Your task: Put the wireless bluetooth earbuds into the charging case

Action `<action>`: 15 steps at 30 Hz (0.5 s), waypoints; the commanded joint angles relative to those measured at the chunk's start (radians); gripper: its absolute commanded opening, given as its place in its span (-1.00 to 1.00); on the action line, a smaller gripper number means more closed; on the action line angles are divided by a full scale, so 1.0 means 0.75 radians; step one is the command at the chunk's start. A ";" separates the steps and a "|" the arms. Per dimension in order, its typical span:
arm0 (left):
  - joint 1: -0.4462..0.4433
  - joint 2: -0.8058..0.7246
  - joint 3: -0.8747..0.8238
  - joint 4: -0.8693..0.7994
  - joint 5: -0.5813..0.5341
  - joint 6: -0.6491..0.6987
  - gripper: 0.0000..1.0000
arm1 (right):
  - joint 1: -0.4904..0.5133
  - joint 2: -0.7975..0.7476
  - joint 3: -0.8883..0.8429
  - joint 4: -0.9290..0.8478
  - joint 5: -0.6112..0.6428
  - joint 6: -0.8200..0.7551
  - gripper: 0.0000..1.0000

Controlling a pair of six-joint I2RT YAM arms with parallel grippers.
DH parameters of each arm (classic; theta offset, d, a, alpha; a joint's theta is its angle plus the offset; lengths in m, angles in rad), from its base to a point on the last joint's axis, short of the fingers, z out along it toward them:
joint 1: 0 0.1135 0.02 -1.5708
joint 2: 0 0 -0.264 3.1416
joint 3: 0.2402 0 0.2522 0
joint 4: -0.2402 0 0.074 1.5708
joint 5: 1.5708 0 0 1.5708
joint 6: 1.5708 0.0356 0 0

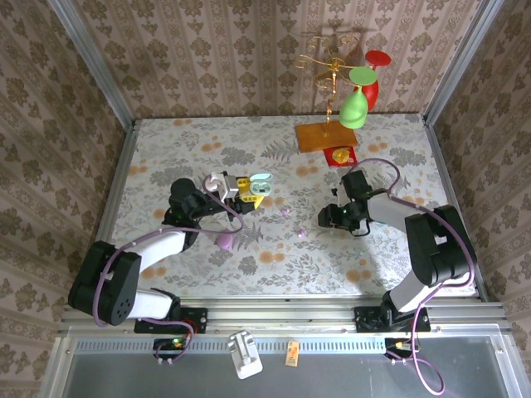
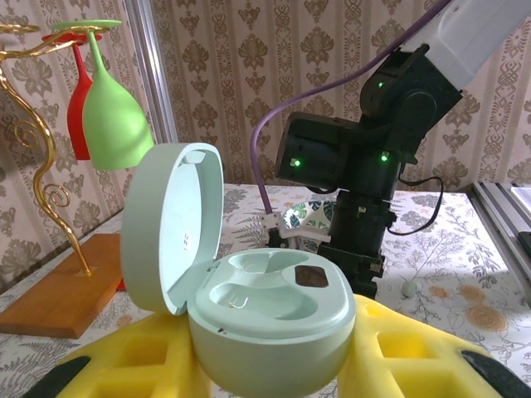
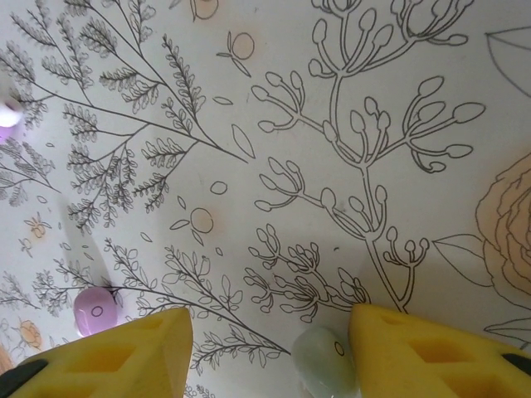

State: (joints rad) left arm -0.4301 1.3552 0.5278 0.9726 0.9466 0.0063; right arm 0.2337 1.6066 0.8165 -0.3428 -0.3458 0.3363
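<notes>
Floral-patterned table point(image 1: 274, 265) with scattered tiny earbuds point(image 1: 300, 233), lilac case point(image 1: 224, 241), wooden stand base point(image 1: 325, 135)

We reach our left arm point(image 1: 162, 243) from seven o'clock toward one, left gripper point(image 1: 251, 189) clamped around the mint case point(image 2: 274, 323). Our right arm point(image 1: 431, 236) bends in from five o'clock, right gripper point(image 1: 325, 217) aimed toward nine, its yellow fingers point(image 3: 124, 352) spread apart

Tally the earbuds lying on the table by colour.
Lilac earbuds: 2
Pale green earbud: 1
Total: 3
</notes>
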 commanded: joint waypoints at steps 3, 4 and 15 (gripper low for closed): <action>0.007 0.027 0.047 0.056 0.043 -0.030 -0.44 | -0.003 -0.055 -0.056 -0.007 -0.044 0.012 0.12; 0.007 0.031 0.046 0.061 0.043 -0.034 -0.44 | -0.003 -0.055 -0.060 -0.001 -0.050 0.010 0.10; 0.007 0.040 0.043 0.085 0.043 -0.050 -0.44 | -0.005 -0.048 -0.071 0.039 -0.104 0.032 -0.15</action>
State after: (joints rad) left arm -0.4301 1.3811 0.5327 0.9955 0.9508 -0.0086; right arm 0.2317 1.5845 0.7765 -0.3344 -0.3820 0.3473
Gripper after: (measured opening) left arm 0.350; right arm 0.425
